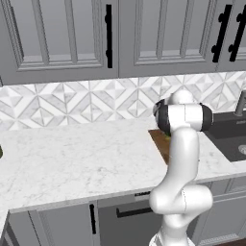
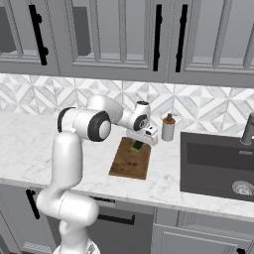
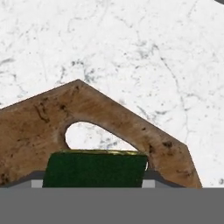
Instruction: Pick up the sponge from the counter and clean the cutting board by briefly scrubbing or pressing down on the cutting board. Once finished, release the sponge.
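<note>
Your end effector (image 2: 137, 144) is clamped on the sponge (image 3: 95, 169), dark green face showing, at the far end of the cutting board (image 2: 130, 159) on the bench (image 2: 163, 176).

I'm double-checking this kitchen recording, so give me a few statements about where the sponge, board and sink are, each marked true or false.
1. The sponge sits between the gripper's fingertips, over the cutting board. True.
2. The cutting board lies inside the sink. False: it lies on the counter, left of the sink in the right base view.
3. A soap dispenser stands on the counter by the backsplash. True.
4. The sponge face toward the hand camera is bright red. False: it is dark green.
5. The cutting board has a cutout near one end showing the counter through it. True.
</note>
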